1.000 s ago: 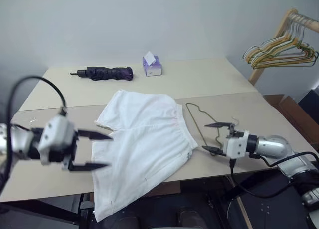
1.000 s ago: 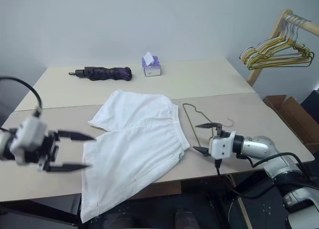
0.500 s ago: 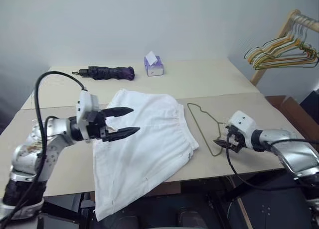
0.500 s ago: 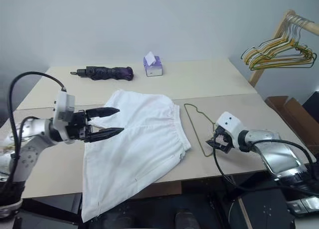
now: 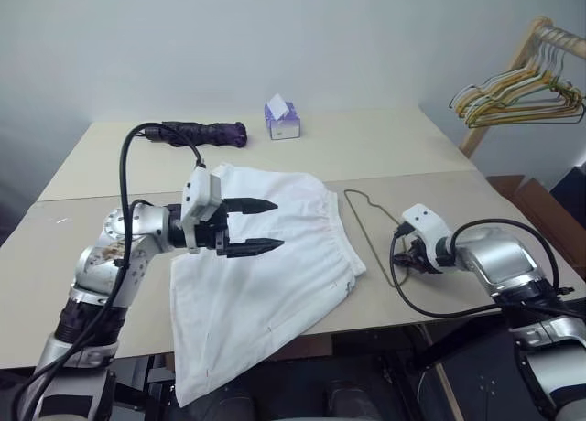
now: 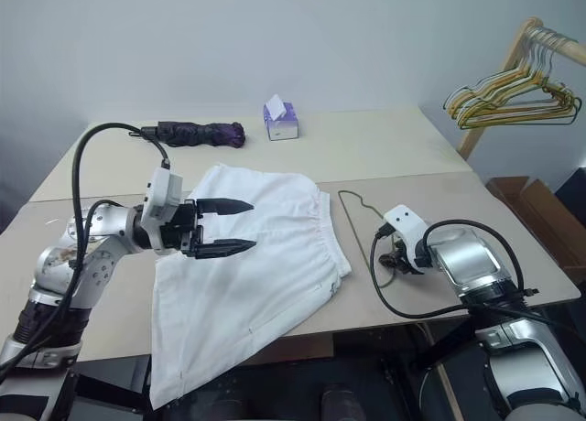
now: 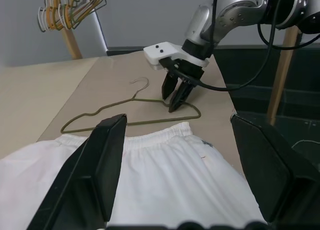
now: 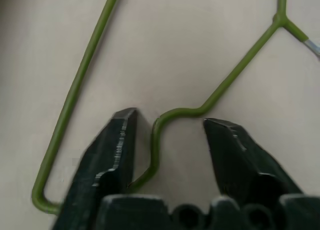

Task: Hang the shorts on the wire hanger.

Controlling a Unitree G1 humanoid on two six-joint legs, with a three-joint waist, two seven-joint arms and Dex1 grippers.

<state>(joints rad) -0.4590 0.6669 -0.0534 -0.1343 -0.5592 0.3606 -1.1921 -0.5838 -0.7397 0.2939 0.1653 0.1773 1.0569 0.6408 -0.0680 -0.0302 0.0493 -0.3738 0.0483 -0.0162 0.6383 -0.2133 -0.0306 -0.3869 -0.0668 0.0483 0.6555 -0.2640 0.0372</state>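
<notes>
Hanger pickup in hand: right gripper (image 8: 167,140) apart, straddling the wire hanger (image 5: 371,221) at 3 o'clock of the shorts (image 5: 261,284) on the table (image 5: 385,146), left gripper (image 5: 261,227) apart above the shorts; closing and lifting likely next.

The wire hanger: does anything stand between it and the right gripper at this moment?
Nothing visible does. The right gripper is down at the bare table, its two fingers either side of a bend in the wire hanger. The shorts lie beside the hanger, not over that end.
</notes>
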